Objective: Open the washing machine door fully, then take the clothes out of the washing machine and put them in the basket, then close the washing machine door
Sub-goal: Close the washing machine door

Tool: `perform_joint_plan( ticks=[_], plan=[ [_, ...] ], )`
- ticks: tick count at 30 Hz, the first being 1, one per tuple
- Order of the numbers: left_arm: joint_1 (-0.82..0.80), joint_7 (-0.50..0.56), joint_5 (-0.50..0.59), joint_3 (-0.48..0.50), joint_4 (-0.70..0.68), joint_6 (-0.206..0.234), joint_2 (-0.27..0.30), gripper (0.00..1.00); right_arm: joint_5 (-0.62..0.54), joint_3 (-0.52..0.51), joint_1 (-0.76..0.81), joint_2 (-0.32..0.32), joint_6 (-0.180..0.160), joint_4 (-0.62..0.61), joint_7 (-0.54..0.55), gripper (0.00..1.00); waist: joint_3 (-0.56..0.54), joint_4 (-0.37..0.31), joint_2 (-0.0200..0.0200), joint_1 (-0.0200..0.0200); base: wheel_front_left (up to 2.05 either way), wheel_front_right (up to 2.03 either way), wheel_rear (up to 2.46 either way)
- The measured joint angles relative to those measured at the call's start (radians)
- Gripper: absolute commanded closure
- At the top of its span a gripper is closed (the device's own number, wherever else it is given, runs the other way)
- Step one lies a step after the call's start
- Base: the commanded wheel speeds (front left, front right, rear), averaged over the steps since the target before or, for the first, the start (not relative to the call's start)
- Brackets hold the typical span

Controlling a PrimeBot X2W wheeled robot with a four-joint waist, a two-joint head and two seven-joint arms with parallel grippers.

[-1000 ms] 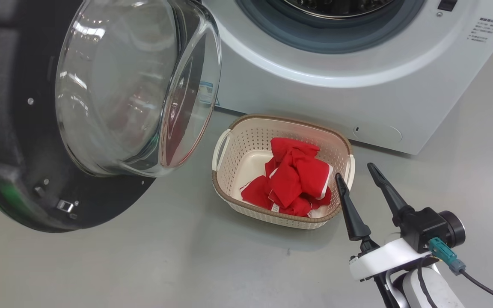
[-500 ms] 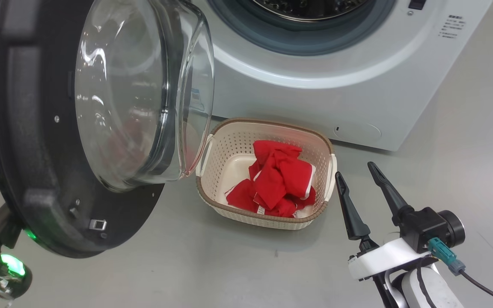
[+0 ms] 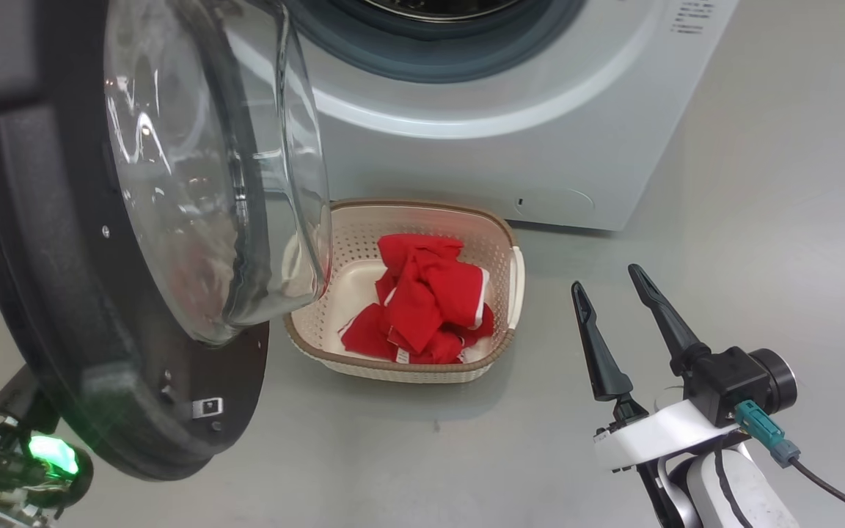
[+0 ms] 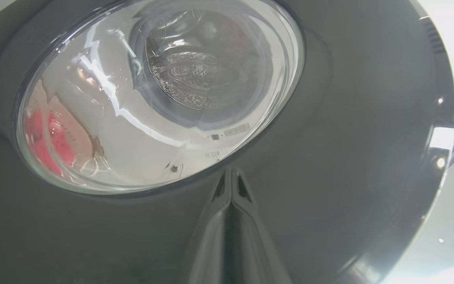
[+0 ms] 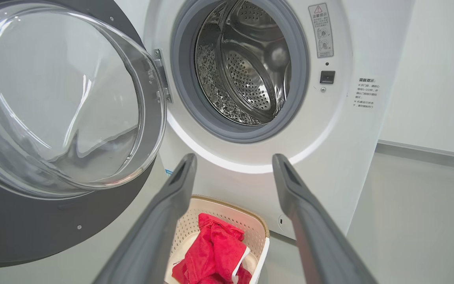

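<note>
Two left fingers [image 4: 215, 213] are pressed together, empty, and their tips seem to touch the dark outer face of the door [image 4: 349, 138]. The right fingers [image 3: 595, 345] stand wide apart and hold nothing, near the basket [image 3: 408, 370]. In the last second the door has swung toward the washing machine [image 3: 481, 161]; its glass now covers the basket's left edge. The clothes [image 3: 422, 308] lie in the basket and the drum [image 5: 246, 71] looks empty, so I judge only the closing is left.

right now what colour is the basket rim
Brown, woven-look, topping the cream perforated sides of the basket; the head view shows it best.
</note>
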Motion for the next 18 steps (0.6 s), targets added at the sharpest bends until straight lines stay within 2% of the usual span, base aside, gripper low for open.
perform_joint_plan(
  ticks=[7,18],
  plan=[
    [0.012,0.049,0.001,0.0,-0.075,0.0,-0.041,1.0,0.003,0.001,-0.016,0.0,-0.006,-0.011,0.0,0.0,0.021,-0.063,0.0,0.0,0.0,0.0,0.0],
    [0.022,0.118,0.027,-0.016,-0.161,0.0,-0.069,1.0,0.059,0.022,-0.047,0.0,-0.018,-0.034,0.0,0.0,0.056,-0.178,0.0,0.0,0.0,0.0,0.0]
  ],
)
